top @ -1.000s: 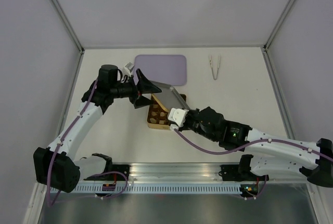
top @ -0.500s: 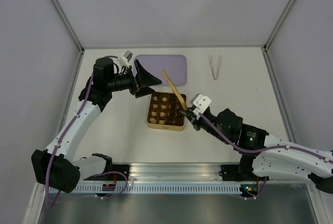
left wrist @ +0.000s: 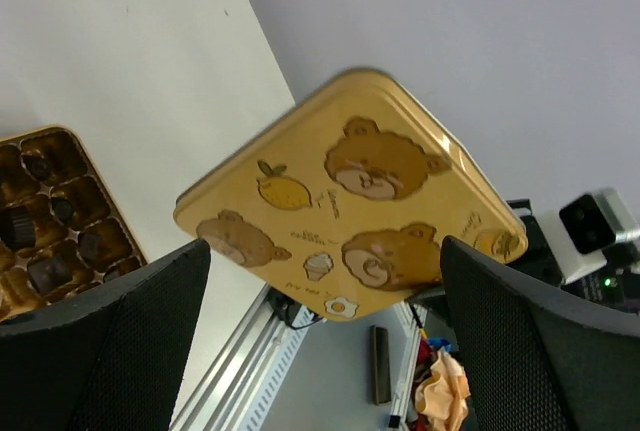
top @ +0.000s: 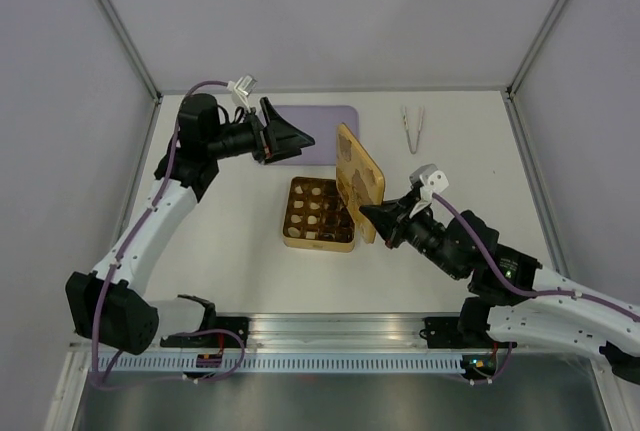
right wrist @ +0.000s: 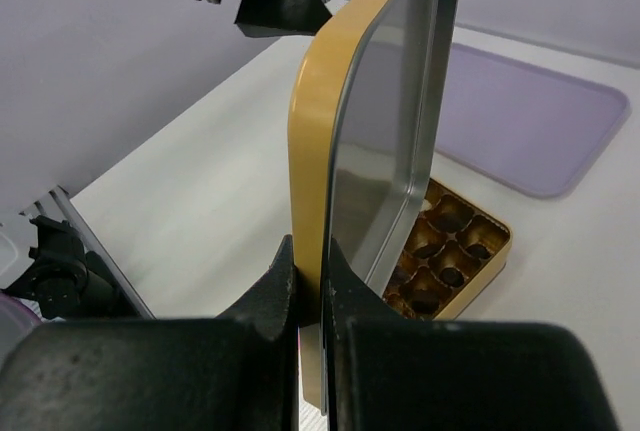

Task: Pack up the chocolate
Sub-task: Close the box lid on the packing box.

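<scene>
Far left, the left gripper (top: 296, 137) is held spread wide, nothing gripped. The chocolate (left wrist: 40, 165) is seen sitting in the gold tin's (top: 316, 244) cells (mid-table). Just right, the lid (top: 360, 176) is kept upright, pinched by the right gripper (top: 368, 215).

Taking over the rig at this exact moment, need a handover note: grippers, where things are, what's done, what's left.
Left gripper: open, empty, in the air by the purple mat.
Right gripper: shut on the lower edge of the gold lid, which is held on edge in the air by the tin's right side.
Chocolate: pieces sit in cells of the open tin. Tweezers lie on the table, back right.
Done: chocolate is in the tin as far as I can see; the lid hides some cells.
Left: probably lay the lid flat on the tin, close it, let go.
</scene>
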`<state>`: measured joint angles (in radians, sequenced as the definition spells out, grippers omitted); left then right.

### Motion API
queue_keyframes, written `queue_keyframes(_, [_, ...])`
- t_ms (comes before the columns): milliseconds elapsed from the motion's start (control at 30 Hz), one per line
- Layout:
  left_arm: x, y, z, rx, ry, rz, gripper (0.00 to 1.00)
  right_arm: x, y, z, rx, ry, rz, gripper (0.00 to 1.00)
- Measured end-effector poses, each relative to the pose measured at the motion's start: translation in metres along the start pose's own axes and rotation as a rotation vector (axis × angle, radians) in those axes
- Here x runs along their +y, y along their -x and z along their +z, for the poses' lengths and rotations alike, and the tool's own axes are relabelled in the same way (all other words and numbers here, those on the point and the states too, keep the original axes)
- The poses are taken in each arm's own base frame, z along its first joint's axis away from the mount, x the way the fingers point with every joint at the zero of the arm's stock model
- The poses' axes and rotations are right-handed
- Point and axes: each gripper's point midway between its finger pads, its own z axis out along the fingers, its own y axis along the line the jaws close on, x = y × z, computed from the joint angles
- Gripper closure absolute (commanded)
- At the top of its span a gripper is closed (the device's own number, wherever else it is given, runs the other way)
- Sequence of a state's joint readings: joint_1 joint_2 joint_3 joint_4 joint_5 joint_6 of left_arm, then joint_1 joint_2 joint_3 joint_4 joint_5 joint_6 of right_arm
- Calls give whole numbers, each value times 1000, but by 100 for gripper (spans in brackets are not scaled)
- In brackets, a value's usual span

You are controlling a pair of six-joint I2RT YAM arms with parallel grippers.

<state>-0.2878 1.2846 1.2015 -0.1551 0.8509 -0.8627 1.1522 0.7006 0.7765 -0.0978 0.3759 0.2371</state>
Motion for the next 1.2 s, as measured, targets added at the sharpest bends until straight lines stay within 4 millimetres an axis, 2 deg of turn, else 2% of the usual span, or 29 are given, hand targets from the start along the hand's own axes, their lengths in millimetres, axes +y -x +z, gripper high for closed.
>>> queue_keyframes(100, [2,-12,-9,-10,5,49,0,-8,-5,6,38,-27,41,99])
queue_keyframes(267, [4,-29,-32,-79,45,125,0,-17,4,32,87,-28,115,99])
queue_keyframes(367, [2,-32,-44,-134,78,176,1,-23,7,49,118,12,174,100])
queue_keyframes(500, [8,-31,-55,-181,145,201,0,-24,0,73,170,117,315,100])
queue_keyframes(600, [24,-34,-57,-191,209,192,0,-24,-1,89,175,205,437,100])
queue_keyframes(733, [53,-43,-60,-183,303,152,0,-29,-9,97,173,292,611,100])
queue_keyframes(933, [94,-57,-62,-169,429,95,0,-32,-46,96,216,353,800,100])
queue_keyframes(1200, [127,-60,-61,-159,536,63,0,-32,-83,96,263,400,950,99])
